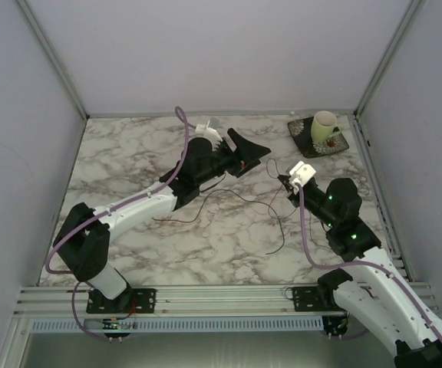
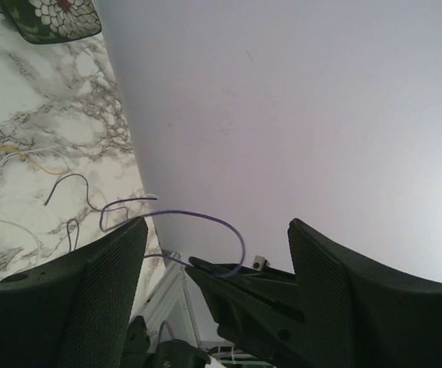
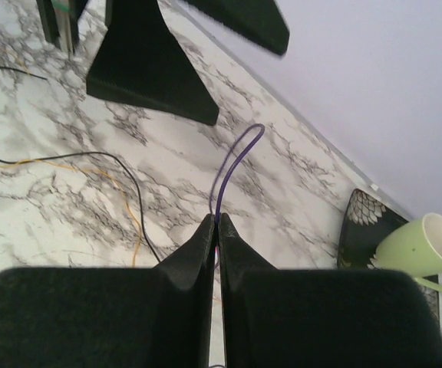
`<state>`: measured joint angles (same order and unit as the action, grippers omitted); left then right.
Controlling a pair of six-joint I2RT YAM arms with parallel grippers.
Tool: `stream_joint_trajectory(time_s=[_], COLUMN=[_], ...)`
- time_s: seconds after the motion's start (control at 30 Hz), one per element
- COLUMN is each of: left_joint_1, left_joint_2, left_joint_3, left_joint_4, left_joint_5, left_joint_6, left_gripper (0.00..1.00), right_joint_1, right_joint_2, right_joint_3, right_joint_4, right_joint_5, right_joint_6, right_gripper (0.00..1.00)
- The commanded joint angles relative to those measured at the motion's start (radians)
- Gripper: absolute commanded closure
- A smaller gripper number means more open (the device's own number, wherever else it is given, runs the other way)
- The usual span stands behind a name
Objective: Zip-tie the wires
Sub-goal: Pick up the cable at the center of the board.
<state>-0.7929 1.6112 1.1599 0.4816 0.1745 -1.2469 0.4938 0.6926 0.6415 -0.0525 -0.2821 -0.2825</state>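
Several hair-thin wires (image 1: 240, 195) sprawled in loose curls across a marble table (image 1: 129, 153), strands dark, orange, white and purple. Right gripper (image 3: 217, 220) clenched tight on one purple wire (image 3: 235, 157), pinched at the very fingertips, with a narrow loop of it arching forward beyond them. Left gripper (image 1: 252, 146) spread wide and grasping nothing, its two fingers (image 2: 106, 284) opened toward the right fingertips and the purple loop. Dark and orange strands flat on the marble below and left of the right fingers. Green cup (image 3: 420, 245) on a dark patterned mat (image 3: 363, 218) off to the right of those fingers.
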Motion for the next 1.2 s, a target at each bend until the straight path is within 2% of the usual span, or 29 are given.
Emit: stream_joint_trajectory(time_s=[0.0, 0.1, 0.2, 0.43, 0.7, 0.77, 0.93, 1.17], left_joint_1=[0.006, 0.006, 0.004, -0.011, -0.026, -0.026, -0.009, 0.08], left_joint_2=[-0.034, -0.028, -0.043, -0.038, 0.022, 0.032, 0.023, -0.084], left_joint_3=[0.037, 0.087, 0.076, 0.034, 0.029, 0.018, -0.021, -0.073], left_joint_4=[-0.032, -0.126, -0.151, -0.081, 0.005, 0.029, 0.046, 0.005], left_joint_5=[0.033, 0.071, 0.074, 0.077, 0.089, 0.087, 0.059, 0.01], left_joint_6=[-0.023, -0.034, -0.039, -0.088, -0.123, -0.132, -0.117, -0.041], left_gripper=[0.22, 0.21, 0.21, 0.21, 0.3, 0.36, 0.61, 0.79], right_joint_1=[0.011, 0.012, 0.013, 0.051, 0.141, 0.164, 0.193, 0.199], right_joint_2=[-0.015, -0.01, 0.001, 0.046, 0.047, 0.045, 0.029, 0.019], right_joint_3=[-0.009, -0.012, -0.009, -0.005, 0.0, -0.002, -0.005, -0.017], right_joint_4=[0.034, 0.041, 0.047, 0.077, 0.099, 0.098, 0.064, 0.011], right_joint_5=[0.058, 0.077, 0.063, 0.039, 0.075, 0.088, 0.127, 0.153], right_joint_6=[-0.058, -0.083, -0.09, -0.073, -0.039, -0.033, -0.01, 0.004], right_gripper=[1.0, 1.0, 1.0, 1.0, 1.0, 1.0, 1.0, 1.0])
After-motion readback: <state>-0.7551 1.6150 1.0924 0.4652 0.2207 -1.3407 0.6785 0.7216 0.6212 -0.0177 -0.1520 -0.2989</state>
